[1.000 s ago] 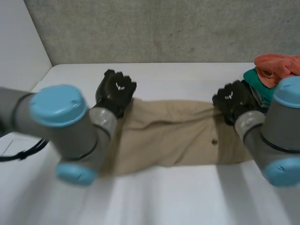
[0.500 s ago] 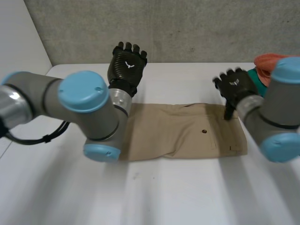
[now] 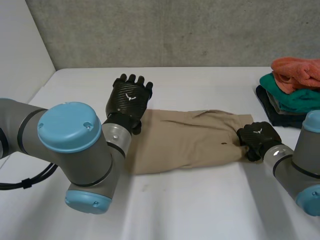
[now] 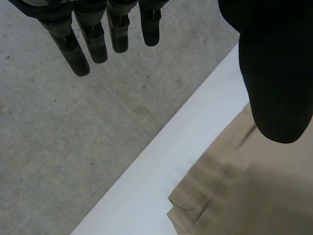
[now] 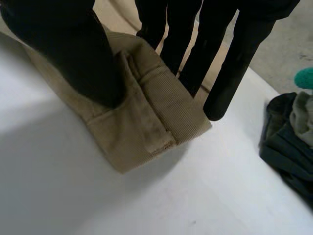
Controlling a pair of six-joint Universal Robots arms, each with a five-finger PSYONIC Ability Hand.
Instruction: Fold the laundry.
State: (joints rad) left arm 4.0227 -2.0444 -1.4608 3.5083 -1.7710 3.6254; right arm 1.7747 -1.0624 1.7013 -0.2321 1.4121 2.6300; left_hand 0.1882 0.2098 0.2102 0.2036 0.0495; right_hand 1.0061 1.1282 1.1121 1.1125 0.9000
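I log the khaki trousers [image 3: 190,142] lying lengthwise across the counter [image 3: 200,210]: my right hand [image 3: 257,139] pinches their waistband end between thumb and fingers [image 5: 183,44], while my left hand [image 3: 129,97] hovers, fingers released, above their opposite end.

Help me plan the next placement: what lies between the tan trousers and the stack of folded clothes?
Bare white table, in the head view and the right wrist view; the tan trousers and the stack lie apart.

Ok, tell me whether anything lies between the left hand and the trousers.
Nothing visible does. The left hand is open over one end of the trousers, with nothing between them. The right hand pinches the other end.
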